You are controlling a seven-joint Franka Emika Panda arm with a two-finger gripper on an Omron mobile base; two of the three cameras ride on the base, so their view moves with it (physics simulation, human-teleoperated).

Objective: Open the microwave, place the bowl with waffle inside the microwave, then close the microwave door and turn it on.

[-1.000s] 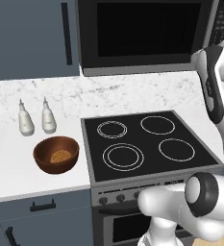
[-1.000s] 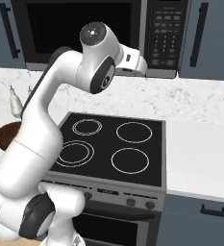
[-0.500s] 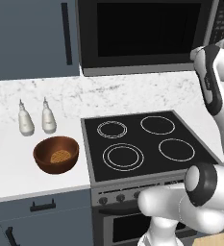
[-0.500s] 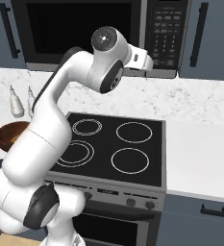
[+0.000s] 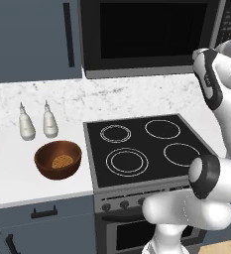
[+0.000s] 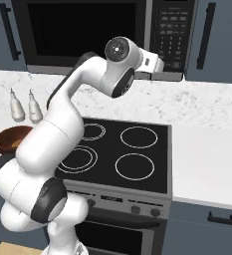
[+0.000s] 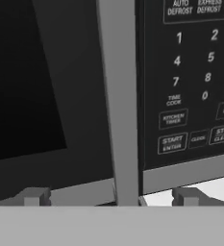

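The microwave hangs above the stove with its microwave door shut. In the hand view my gripper is open, close in front of the microwave's lower front. One of its fingertips is below the dark door window. The other is below the button panel. The door's grey vertical bar runs between them. From the right base view the gripper sits at the foot of the button panel. The reddish-brown bowl holds the waffle on the counter left of the stove. My arm partly hides the bowl.
A black four-burner stove lies under the microwave. Two white bottles stand behind the bowl. Blue-grey cabinets flank the microwave. White counter stretches to the right of the stove.
My arm has swung to the right, carrying the hand toward the microwave's button-panel side. The gripper stays open. Bowl and waffle are where they were.
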